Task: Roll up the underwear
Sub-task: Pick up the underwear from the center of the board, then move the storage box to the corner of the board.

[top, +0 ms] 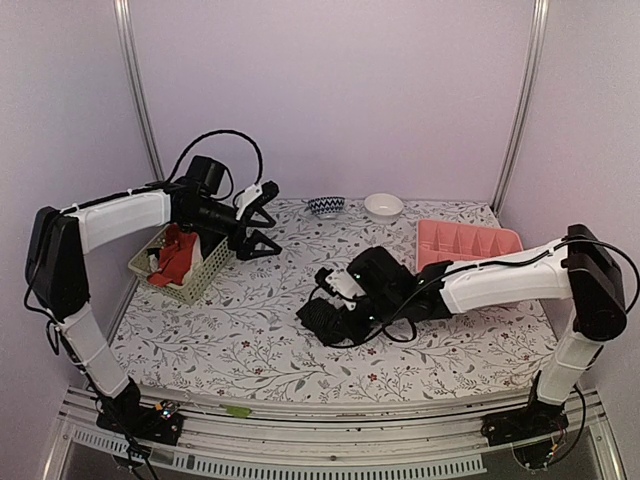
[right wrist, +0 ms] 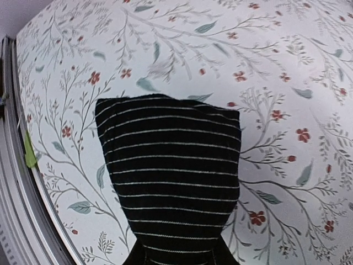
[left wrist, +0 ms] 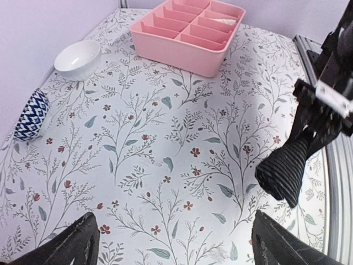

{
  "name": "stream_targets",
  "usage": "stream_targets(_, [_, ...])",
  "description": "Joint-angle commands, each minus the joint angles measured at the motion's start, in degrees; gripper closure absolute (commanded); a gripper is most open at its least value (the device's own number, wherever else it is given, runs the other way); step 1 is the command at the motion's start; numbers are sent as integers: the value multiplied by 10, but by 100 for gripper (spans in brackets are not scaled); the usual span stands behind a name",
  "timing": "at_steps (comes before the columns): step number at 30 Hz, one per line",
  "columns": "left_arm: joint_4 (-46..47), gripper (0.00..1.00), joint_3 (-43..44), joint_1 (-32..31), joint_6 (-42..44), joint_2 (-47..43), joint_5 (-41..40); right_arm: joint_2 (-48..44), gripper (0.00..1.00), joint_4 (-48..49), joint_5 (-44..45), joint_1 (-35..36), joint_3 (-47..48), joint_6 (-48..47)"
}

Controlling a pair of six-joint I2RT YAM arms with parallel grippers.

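Black striped underwear fills the right wrist view and narrows toward the bottom edge, where the right gripper's fingers are almost entirely cut off. The left wrist and top views show the grip: the right gripper pinches the bunched garment, which hangs toward the floral table. Whether its lower end touches cannot be told. The left gripper hovers beside the pale green basket, fingers spread wide, holding nothing. Red-orange underwear, partly hidden by the left arm, lies in that basket and is seen only from the top view. Something white in the pink tray is unclear.
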Motion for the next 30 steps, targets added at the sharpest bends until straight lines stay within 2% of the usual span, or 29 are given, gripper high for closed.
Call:
stream_targets(1, [36, 4, 5, 1, -26, -4, -33, -74, 100, -19, 10, -50, -9, 81])
stream_targets(6, [37, 4, 18, 3, -68, 3, -26, -144, 100, -76, 48, -118, -11, 131])
stream_targets(13, [84, 4, 5, 2, -153, 7, -19, -242, 100, -191, 127, -232, -24, 175])
stream_targets(19, [98, 4, -17, 2, -168, 9, -11, -299, 100, -296, 197, -354, -18, 195])
stream_targets(25, [95, 4, -21, 3, -172, 18, -32, -300, 100, -379, 257, -422, -18, 189])
stream_targets(30, [69, 4, -3, 3, -181, 37, -47, -249, 100, -413, 319, -435, -1, 181])
